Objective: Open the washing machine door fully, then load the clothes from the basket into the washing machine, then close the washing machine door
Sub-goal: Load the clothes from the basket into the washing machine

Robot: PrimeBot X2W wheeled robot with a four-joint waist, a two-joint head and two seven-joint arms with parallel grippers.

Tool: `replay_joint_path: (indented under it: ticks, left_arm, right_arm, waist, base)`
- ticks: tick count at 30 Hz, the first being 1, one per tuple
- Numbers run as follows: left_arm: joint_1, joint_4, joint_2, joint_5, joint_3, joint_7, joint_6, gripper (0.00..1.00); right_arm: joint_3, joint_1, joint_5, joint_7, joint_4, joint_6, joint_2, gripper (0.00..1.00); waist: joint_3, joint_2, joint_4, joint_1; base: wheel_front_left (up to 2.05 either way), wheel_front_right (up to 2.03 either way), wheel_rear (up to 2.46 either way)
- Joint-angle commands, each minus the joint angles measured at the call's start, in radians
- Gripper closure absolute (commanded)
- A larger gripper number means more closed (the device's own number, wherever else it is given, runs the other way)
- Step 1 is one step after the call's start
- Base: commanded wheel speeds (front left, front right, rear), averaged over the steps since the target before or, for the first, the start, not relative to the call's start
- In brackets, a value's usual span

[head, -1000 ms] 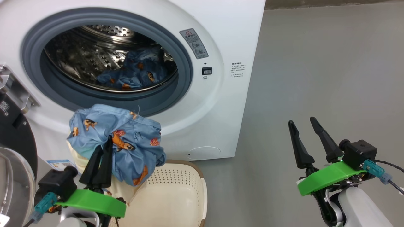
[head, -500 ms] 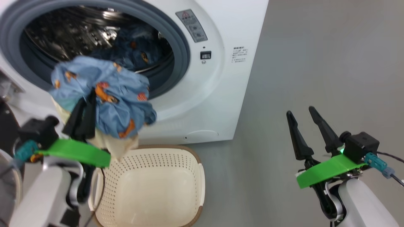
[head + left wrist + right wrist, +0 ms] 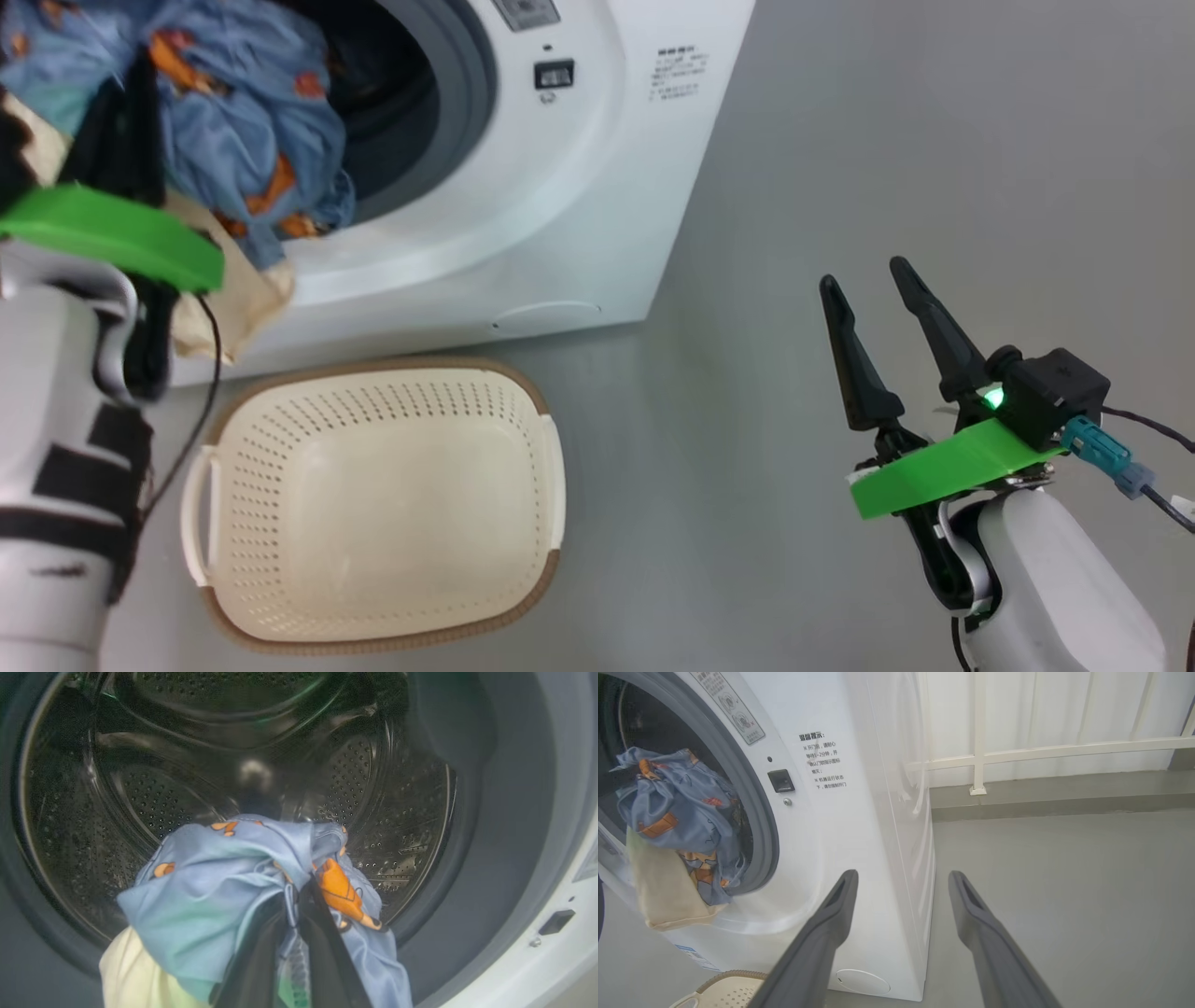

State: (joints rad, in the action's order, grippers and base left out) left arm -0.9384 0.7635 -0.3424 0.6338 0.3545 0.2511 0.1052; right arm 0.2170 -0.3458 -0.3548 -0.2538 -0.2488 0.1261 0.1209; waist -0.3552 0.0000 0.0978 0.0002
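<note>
The left hand [image 3: 299, 891], pinching the blue clothes [image 3: 224, 877], holds them at the mouth of the washing machine [image 3: 560, 187] before its steel drum [image 3: 402, 812], the basket [image 3: 392, 411] bare-bottomed on the floor [image 3: 840, 140] below, the right hand [image 3: 864, 273] spread wide.

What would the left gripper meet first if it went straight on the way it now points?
The left gripper, shut on the clothes, points into the washing machine; beyond the bundle, likely the back wall of the steel drum comes first, though depth is unclear.

Grey floor [image 3: 1064, 868], white railing [image 3: 1041, 752], pale ribbed wall [image 3: 1031, 704]
</note>
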Motion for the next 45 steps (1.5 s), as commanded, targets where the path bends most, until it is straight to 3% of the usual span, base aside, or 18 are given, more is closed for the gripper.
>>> replay_joint_path:
  ticks: [1, 12, 21, 26, 30, 33, 34, 35, 36, 37, 45]
  left_arm:
    - [-0.069, 0.018, -0.047, -0.012, -0.028, 0.010, 0.008, 1.00]
    - [-0.291, 0.160, -0.091, -0.058, -0.012, 0.010, 0.024, 1.00]
    - [-0.387, 0.155, -0.131, -0.119, -0.009, 0.011, 0.025, 1.00]
    - [-0.444, 0.083, -0.143, -0.160, -0.031, 0.011, 0.025, 1.00]
    - [-0.457, -0.071, -0.146, -0.221, -0.118, 0.011, 0.023, 1.00]
    - [-0.425, -0.098, -0.133, -0.252, -0.176, 0.011, 0.023, 1.00]
    - [-0.415, -0.094, -0.130, -0.262, -0.191, 0.011, 0.022, 0.97]
    - [-0.403, -0.075, -0.125, -0.267, -0.203, 0.011, 0.020, 0.64]
    - [-0.392, -0.038, -0.118, -0.265, -0.211, 0.011, 0.020, 0.11]
    - [-0.386, 0.001, -0.113, -0.267, -0.212, 0.011, 0.020, 0.00]
    - [-0.434, 0.312, -0.081, -0.269, -0.178, -0.071, 0.016, 0.00]
  right_arm:
    - [0.019, -0.020, 0.013, -0.008, 0.031, 0.005, -0.012, 0.00]
    - [0.024, -0.056, 0.041, -0.008, 0.066, 0.005, -0.054, 0.00]
    - [0.040, -0.059, 0.038, -0.008, 0.078, 0.005, -0.068, 0.00]
    - [0.050, -0.052, 0.029, -0.008, 0.088, 0.005, -0.070, 0.00]
    - [0.053, -0.051, 0.017, -0.008, 0.097, 0.005, -0.070, 0.00]
    - [0.058, -0.052, 0.010, -0.008, 0.094, 0.005, -0.070, 0.00]
    - [0.061, -0.052, 0.006, -0.008, 0.092, 0.005, -0.070, 0.00]
    - [0.064, -0.053, 0.003, -0.008, 0.090, 0.005, -0.070, 0.00]
    - [0.067, -0.053, 0.001, -0.008, 0.087, 0.005, -0.070, 0.00]
    - [0.068, -0.053, 0.000, -0.008, 0.084, 0.005, -0.071, 0.00]
    - [0.074, -0.062, -0.004, -0.008, 0.061, 0.005, -0.071, 0.00]
  waist:
    - [-0.095, 0.0000, 0.056, -0.0002]
    - [-0.248, 0.0000, 0.130, -0.0002]
    - [-0.303, 0.0000, 0.185, -0.0002]
    - [-0.318, 0.0000, 0.207, -0.0002]
    - [-0.331, 0.0000, 0.214, -0.0002]
    - [-0.328, 0.0000, 0.216, -0.0002]
    - [-0.325, 0.0000, 0.216, -0.0002]
    - [-0.322, 0.0000, 0.215, -0.0002]
    - [-0.318, 0.0000, 0.214, -0.0002]
    - [-0.314, 0.0000, 0.213, -0.0002]
    - [-0.287, 0.0000, 0.197, -0.0002]
  base:
    - [0.00, 0.00, 0.00]
    - [0.00, 0.00, 0.00]
    - [0.00, 0.00, 0.00]
    - [0.00, 0.00, 0.00]
    - [0.00, 0.00, 0.00]
    - [0.00, 0.00, 0.00]
    - [0.00, 0.00, 0.00]
    - [0.00, 0.00, 0.00]
    - [0.00, 0.00, 0.00]
    - [0.00, 0.00, 0.00]
    - [0.00, 0.00, 0.00]
